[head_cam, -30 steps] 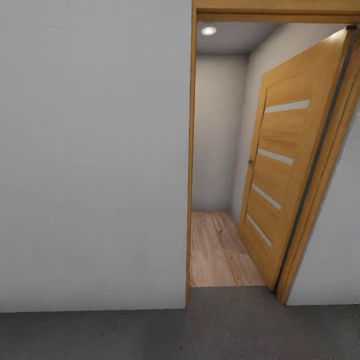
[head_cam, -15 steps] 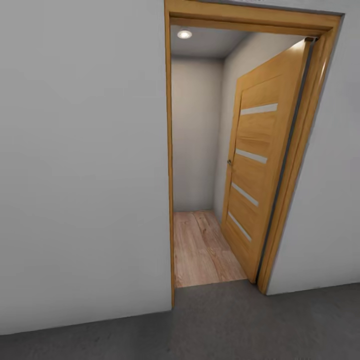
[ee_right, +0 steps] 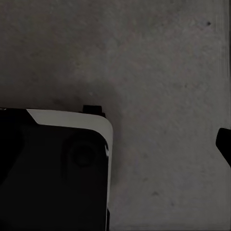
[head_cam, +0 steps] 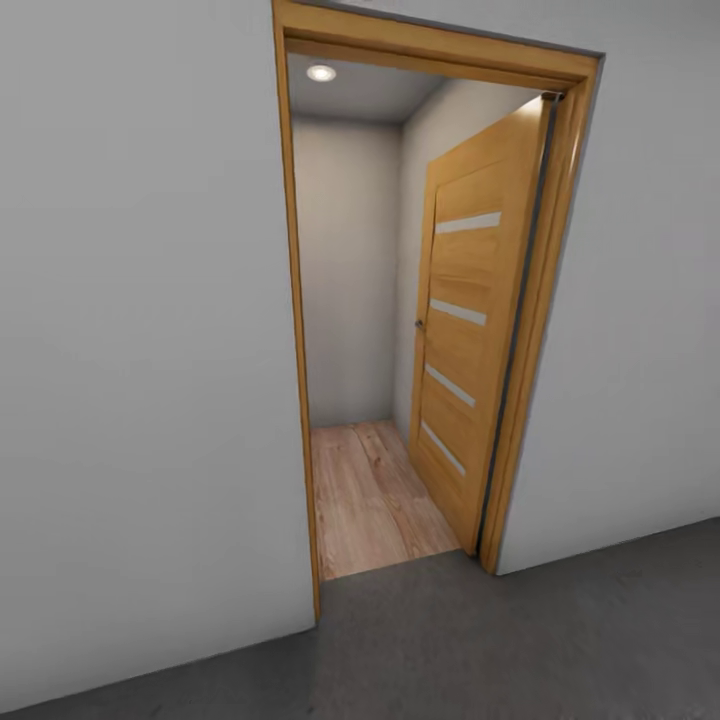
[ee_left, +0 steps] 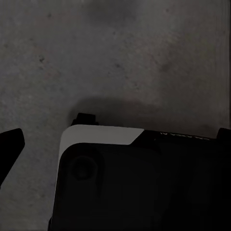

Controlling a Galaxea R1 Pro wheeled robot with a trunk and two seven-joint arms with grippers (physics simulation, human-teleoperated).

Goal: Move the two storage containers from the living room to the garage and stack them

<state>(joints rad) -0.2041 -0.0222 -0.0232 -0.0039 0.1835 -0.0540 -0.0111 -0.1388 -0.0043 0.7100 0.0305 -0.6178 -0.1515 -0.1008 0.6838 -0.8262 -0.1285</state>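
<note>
The robot stands on the grey concrete floor (head_cam: 560, 640) facing an open wooden door (head_cam: 462, 340); wood planks (head_cam: 365, 495) lie beyond; the containers are nowhere visible; both hands are open and empty; the next move is probably driving through the doorway.

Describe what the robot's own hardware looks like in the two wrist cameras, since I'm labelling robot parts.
Over the dark grey floor, each wrist view shows a black, boxy body with a rounded pale grey corner panel and a round recess. A black pointed tip juts in at each picture's edge, probably a gripper finger. No cables or readable markings show.
</note>
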